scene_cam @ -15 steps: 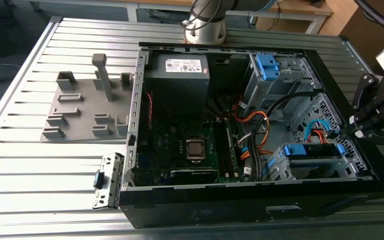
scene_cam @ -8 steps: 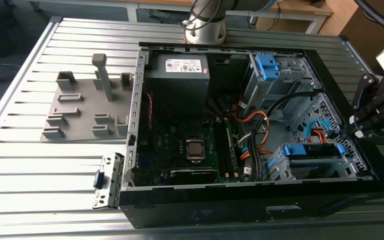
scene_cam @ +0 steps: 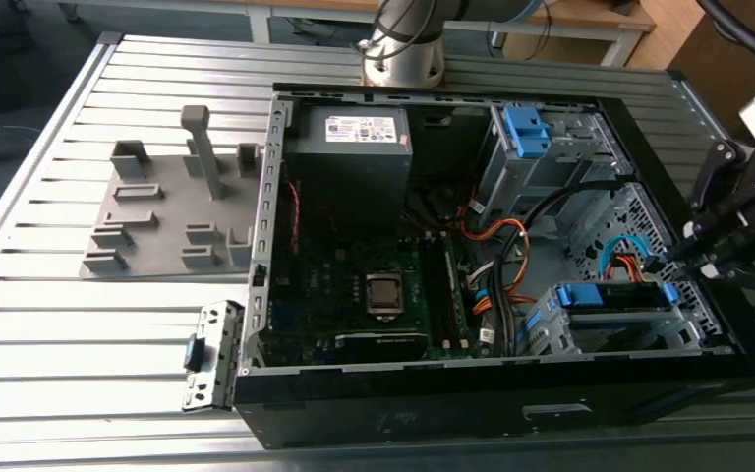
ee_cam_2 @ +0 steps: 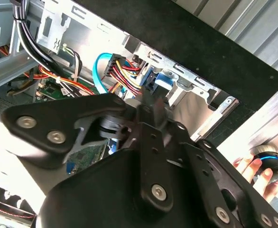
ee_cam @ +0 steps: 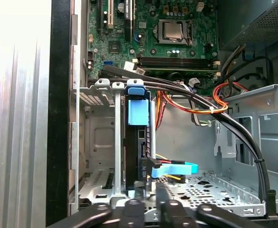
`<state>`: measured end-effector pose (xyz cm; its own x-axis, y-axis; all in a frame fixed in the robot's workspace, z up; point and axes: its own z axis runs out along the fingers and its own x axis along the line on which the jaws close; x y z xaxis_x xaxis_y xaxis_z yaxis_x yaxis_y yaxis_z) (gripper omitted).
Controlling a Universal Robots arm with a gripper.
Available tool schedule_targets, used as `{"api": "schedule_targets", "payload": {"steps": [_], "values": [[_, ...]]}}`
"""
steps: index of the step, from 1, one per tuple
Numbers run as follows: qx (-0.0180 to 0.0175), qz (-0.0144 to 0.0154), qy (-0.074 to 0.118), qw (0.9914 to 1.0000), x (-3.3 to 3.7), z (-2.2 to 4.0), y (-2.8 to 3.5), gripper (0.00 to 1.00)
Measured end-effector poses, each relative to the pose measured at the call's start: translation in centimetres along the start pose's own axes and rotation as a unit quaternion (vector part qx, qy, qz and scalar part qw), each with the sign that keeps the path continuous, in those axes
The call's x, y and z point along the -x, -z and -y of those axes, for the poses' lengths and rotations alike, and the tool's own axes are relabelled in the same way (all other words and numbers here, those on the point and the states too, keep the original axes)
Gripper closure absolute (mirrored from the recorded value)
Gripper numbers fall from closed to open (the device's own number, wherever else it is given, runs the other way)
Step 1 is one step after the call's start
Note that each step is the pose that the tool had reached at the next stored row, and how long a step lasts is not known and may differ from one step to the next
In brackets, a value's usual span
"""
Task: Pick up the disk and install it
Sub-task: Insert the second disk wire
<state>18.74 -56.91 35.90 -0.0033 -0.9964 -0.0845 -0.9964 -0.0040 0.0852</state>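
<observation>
The hand (scene_cam: 695, 258) hangs at the right edge of the exterior view, just off the open computer case (scene_cam: 483, 413), over its lower-right corner. Its two fingers (ee_cam: 165, 202) poke up from the bottom edge of the first wrist view, close together with nothing visible between them — closed or near it, and empty as far as I can judge.

Straight ahead of those fingertips sits the disk (ee_cam: 138, 142) — already down in the drive cage (ee_cam: 94, 142), at centre-left of the first wrist view. It stands on edge in the slot, its long axis running up and down that frame, in line with the hand's own reach. The blue rail tab (ee_cam: 137, 107) caps the end farther from the hand; the connector end faces the fingertips, with a flat blue data cable (ee_cam: 177, 168) and coloured power wires reaching to it.

In the exterior view the same disk (scene_cam: 609, 293) shows as a blue-edged slab at lower right, lying across the cage, one end just beside the hand.

Farther out lies the motherboard (ee_cam: 167, 38), upper centre of the first wrist view. At the lower right corner of the second wrist view, a person's hand (ee_cam_2: 253, 171) holds a small round controller on the ribbed metal counter (scene_cam: 89, 374).
</observation>
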Motion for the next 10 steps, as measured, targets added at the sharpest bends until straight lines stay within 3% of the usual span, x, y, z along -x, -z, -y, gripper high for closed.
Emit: {"api": "schedule_targets", "payload": {"steps": [7,10], "values": [[0.0001,0.0000,0.000,1.00000,0.00,0.00,0.00,0.53],[0.0000,-0.0001,0.000,1.00000,0.00,-0.21,-0.02,0.53]]}}
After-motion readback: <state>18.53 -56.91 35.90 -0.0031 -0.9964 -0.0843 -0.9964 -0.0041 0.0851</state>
